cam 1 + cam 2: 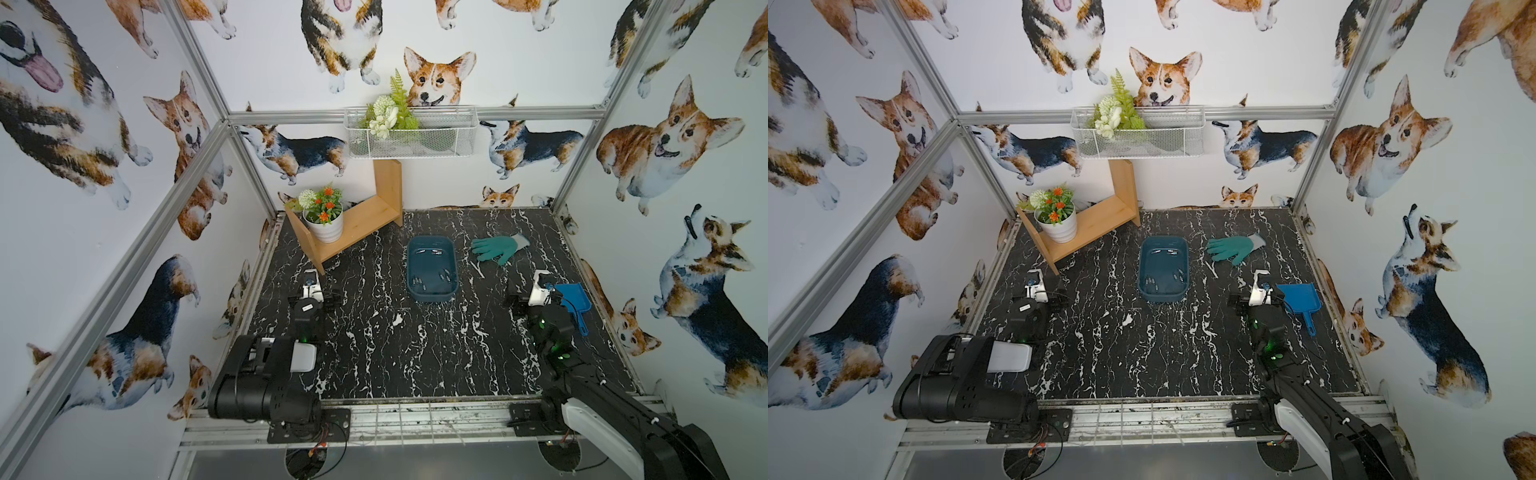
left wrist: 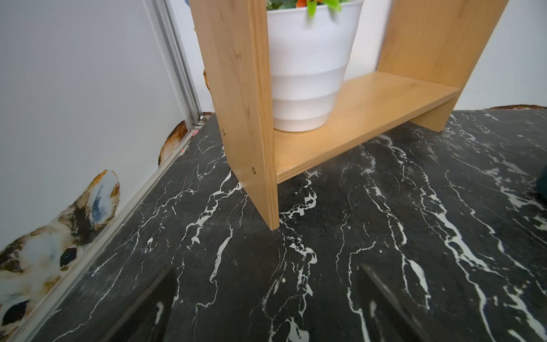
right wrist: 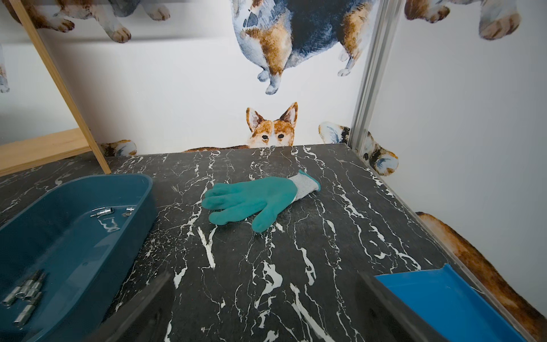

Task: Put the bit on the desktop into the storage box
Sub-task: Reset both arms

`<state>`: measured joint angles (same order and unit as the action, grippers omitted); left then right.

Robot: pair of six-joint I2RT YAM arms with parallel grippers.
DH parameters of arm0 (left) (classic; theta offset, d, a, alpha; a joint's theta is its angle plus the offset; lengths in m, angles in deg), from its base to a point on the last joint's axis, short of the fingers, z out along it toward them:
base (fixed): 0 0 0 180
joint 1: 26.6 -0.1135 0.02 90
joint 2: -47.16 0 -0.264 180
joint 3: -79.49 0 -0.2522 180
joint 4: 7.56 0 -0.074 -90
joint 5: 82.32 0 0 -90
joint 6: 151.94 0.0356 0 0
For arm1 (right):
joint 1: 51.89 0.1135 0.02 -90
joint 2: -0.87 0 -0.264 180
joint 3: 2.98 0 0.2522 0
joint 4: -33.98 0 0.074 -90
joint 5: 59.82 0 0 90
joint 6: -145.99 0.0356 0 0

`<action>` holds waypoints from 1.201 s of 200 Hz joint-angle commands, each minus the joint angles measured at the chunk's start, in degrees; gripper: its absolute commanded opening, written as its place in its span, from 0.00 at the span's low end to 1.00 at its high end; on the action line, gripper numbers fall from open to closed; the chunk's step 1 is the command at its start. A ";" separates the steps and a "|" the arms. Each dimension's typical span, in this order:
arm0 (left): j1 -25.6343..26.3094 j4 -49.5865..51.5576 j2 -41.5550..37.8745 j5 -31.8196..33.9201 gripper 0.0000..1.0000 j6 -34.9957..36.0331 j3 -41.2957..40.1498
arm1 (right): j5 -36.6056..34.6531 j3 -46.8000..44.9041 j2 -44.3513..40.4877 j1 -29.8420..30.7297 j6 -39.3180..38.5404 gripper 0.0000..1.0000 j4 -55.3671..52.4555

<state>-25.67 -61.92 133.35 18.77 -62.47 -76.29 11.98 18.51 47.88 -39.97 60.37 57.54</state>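
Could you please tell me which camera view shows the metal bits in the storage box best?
The right wrist view: the storage box is close, and the metal bits show singly, clustered at one end, a few at the other. In both top views they are tiny glints. The left wrist view shows no bits.

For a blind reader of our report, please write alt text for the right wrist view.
A dark teal storage box holding small metal bits stands on the black marble desktop, apart from a flat green glove. A blue scoop lies by the side wall; the open right pincer shows in the foreground.
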 commanded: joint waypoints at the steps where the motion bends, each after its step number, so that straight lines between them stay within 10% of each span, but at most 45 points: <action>1: -0.50 -8.14 3.35 -4.22 1.00 -0.84 0.96 | 3.08 -0.84 0.74 -1.53 0.31 1.00 7.20; 116: -0.15 -1.69 3.37 -3.80 1.00 -0.39 4.22 | 10.32 2.23 27.57 -9.54 -3.71 1.00 24.45; 147: -0.20 -1.75 3.37 -3.78 1.00 -0.34 4.22 | 7.52 -2.85 38.19 -9.50 -3.78 1.00 45.46; 161: -0.19 -1.68 3.37 -3.72 1.00 -0.39 4.25 | 6.73 -0.04 34.32 -9.72 -2.12 1.00 33.37; 240: 0.07 -0.69 3.54 -5.62 1.00 0.54 4.92 | 8.81 -0.38 36.27 -11.11 -1.88 1.00 37.40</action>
<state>-25.65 -62.40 136.78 14.93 -62.58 -71.83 20.92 18.29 83.57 -51.14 57.86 92.11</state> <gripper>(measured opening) 0.998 0.996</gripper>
